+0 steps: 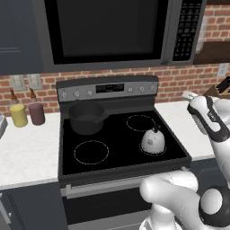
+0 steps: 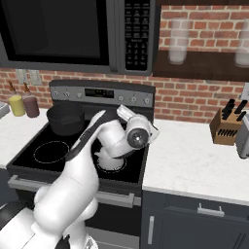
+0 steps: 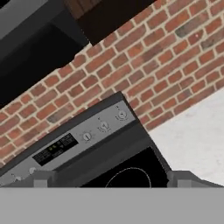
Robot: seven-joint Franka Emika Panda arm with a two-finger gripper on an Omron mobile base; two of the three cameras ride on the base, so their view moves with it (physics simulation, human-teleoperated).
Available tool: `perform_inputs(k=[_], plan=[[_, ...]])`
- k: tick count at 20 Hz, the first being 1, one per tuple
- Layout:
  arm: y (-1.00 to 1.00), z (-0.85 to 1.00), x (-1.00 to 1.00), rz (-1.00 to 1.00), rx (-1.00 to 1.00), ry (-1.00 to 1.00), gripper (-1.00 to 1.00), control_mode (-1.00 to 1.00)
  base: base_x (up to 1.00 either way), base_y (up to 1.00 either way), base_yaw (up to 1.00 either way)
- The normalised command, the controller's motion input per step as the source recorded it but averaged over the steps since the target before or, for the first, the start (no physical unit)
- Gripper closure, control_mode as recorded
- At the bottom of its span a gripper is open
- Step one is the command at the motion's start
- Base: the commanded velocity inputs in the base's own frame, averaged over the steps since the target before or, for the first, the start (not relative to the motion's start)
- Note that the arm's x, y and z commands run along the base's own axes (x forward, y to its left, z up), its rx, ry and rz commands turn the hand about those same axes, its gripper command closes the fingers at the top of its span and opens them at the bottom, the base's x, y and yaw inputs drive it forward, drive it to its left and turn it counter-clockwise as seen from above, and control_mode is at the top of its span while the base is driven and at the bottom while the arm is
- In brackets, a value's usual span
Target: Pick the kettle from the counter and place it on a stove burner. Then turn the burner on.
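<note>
The silvery kettle with its dark handle stands upright on the front right stove burner of the black cooktop; in the right base view the arm hides all but its base. My gripper is raised above the stove's right side, apart from the kettle. It is open: the fingertips stand wide apart with nothing between them. It faces the back control panel with its knobs. The back right burner lies just below the tips. The white counter flanks the stove.
A wide dark pot sits on the back left burner. The larger dashed ring at front left is bare. A microwave hangs over the stove. Two bottles stand at the left wall, a knife block at the right.
</note>
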Motion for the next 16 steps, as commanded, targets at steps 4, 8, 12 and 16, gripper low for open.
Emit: perform_inputs(k=[4, 8, 12, 16], plan=[[-0.43, 0.00, 0.67, 0.15, -0.05, -0.09, -1.00, -1.00, 0.00, 0.00, 0.00], [-0.02, -0.09, 0.87, 0.08, -0.05, 0.03, -1.00, -1.00, 0.00, 0.00, 0.00], [0.00, -0.06, 0.81, 0.02, -0.05, 0.08, -1.00, -1.00, 0.00, 0.00, 0.00], [0.00, 0.00, 0.30, 0.00, -0.06, 0.06, -1.00, -1.00, 0.00, 0.00, 0.00]])
